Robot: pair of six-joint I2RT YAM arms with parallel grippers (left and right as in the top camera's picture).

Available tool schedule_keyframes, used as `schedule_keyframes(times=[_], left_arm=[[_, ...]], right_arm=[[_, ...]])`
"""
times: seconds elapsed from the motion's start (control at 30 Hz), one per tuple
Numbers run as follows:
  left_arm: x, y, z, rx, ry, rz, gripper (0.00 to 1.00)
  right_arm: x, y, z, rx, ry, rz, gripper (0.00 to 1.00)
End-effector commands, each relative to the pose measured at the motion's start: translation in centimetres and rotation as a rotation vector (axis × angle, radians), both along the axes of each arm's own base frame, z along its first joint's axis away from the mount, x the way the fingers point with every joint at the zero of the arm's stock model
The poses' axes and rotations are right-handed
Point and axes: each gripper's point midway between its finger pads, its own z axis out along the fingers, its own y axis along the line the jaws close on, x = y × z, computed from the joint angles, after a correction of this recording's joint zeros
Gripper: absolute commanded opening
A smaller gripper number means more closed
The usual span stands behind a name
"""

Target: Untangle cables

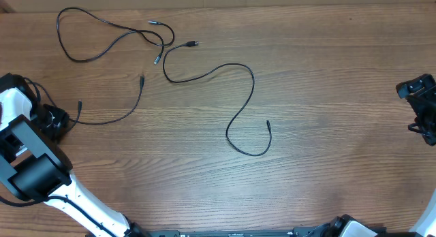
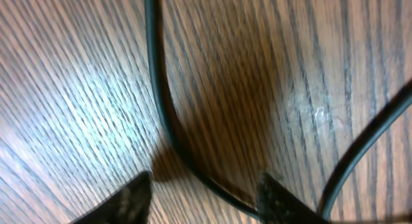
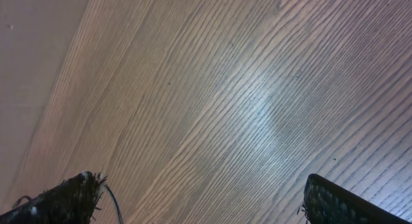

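Three thin black cables lie apart on the wooden table. A looped one (image 1: 58,29) is at the far left. A long S-shaped one (image 1: 251,80) runs through the middle. A short curved one (image 1: 119,118) ends near my left gripper (image 1: 58,121). My left gripper (image 2: 203,185) is open, low over the wood. A black cord (image 2: 158,89) curves past its right fingertip; I cannot tell if it is a task cable or an arm wire. My right gripper (image 1: 421,104) is at the right edge, far from the cables. It (image 3: 199,180) is open over bare wood.
The table (image 1: 327,73) is brown wood grain; its far edge runs along the top of the overhead view. The left arm's white and black body (image 1: 34,172) fills the lower left corner. Arm bases show at the bottom edge.
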Motion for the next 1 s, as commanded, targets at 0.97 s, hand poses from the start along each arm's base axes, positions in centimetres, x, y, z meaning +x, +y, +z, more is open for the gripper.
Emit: schedule_keyframes(times=[0.97], left_arm=[[0.0,-7.4,8.4,-0.36,-0.069,-0.004,0.04]], right_arm=[[0.1,-0.3,0.5,-0.023,-0.01,0.0,1.0]])
